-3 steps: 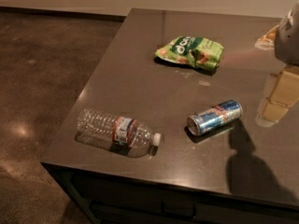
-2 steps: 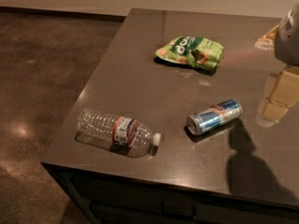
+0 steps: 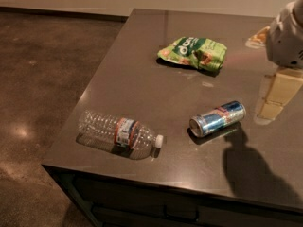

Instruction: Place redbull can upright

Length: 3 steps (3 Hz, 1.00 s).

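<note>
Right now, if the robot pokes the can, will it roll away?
Probably yes: the can lies on its round side on the smooth table, so a sideways nudge would likely roll it. Its shiny metal may be slippery to grab. The gripper hangs at the right edge, apart from it.

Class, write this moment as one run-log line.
redbull can: on its side | gripper: right edge, apart from can | water bottle: lying front-left | snack bag: rear

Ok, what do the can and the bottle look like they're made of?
The redbull can, lying on its side, looks like thin metal: shiny silver end, glossy blue-silver panels. The bottle looks like clear ribbed plastic: see-through, white cap. The gripper hovers right of the can.
</note>
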{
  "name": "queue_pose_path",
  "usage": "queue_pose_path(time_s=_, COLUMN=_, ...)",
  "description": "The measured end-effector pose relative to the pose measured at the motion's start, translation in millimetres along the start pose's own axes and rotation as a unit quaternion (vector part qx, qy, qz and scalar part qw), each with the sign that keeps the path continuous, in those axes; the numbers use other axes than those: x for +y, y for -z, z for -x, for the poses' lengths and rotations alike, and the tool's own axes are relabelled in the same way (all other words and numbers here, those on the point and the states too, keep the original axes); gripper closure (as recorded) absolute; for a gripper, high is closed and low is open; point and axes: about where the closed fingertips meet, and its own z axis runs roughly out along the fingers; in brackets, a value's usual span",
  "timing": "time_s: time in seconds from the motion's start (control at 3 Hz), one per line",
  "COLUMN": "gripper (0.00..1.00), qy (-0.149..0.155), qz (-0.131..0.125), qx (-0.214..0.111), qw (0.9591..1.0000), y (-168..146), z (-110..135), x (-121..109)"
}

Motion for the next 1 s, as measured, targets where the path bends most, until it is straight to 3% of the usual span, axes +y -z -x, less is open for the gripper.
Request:
queue_pose_path(time_s=0.33, gripper=0.0, qy=0.081, qz=0.014, qx=-0.001, qw=0.9966, y=-26, z=3, x=-14)
queue_pose_path(time_s=0.67, gripper=0.0, qy=0.179, qz=0.034, qx=0.008, qw=0.9833, y=-50, z=6, x=-21)
queue_pose_path(time_s=1.0, gripper=0.0, qy=0.267, qz=0.051, qx=0.027, qw=0.962, y=-69, z=3, x=-20)
